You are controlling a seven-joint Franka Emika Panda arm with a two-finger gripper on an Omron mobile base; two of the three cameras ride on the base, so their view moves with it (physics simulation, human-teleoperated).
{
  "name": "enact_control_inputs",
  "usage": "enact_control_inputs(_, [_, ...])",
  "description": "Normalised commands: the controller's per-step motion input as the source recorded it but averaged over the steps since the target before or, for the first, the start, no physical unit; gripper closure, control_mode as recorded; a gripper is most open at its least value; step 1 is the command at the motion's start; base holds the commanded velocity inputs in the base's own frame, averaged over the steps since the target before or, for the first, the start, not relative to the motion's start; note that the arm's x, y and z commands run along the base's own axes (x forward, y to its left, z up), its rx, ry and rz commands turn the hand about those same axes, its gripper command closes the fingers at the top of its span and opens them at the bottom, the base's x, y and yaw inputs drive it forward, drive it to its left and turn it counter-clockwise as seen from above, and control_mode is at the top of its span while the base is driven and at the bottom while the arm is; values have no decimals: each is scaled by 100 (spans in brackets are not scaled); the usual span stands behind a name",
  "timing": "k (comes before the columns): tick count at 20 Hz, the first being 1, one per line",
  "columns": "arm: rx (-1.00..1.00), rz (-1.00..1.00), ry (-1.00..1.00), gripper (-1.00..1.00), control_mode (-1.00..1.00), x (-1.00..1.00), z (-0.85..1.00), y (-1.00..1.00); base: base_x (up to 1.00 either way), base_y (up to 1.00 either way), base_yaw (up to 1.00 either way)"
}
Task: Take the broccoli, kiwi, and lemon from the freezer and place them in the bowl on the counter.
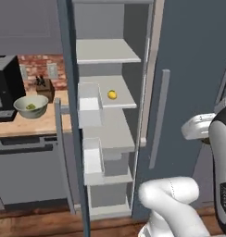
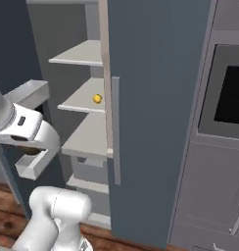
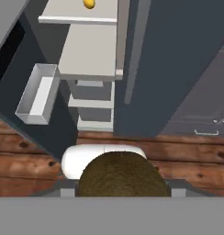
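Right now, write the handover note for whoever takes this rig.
Tool: shut on the kiwi, held out in front of the freezer.
Lemon: on a middle freezer shelf, untouched.
Bowl: on the counter left of the freezer, with a yellow-green lump inside, likely the broccoli.
Left: carry the kiwi to the bowl, then fetch the lemon.

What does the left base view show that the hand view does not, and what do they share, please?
The left base view alone shows the bowl on the counter, with something yellow-green inside that looks like the broccoli, beside a black appliance. The hand view alone shows the kiwi close at its bottom edge, seemingly held in the gripper, above the wooden floor. Both show the open freezer and the lemon lying on one of its white shelves.
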Motion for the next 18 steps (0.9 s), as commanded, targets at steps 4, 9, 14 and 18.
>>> enact_control_inputs(4, [0, 0, 0, 100, 100, 0, 0, 0, -76, 31, 85])
enact_control_inputs(9, [0, 0, 0, 100, 100, 0, 0, 0, -31, 40, 99])
enact_control_inputs(14, [0, 0, 0, 100, 100, 0, 0, 0, -24, 26, 100])
enact_control_inputs(18, [0, 0, 0, 100, 100, 0, 0, 0, -2, 45, 93])
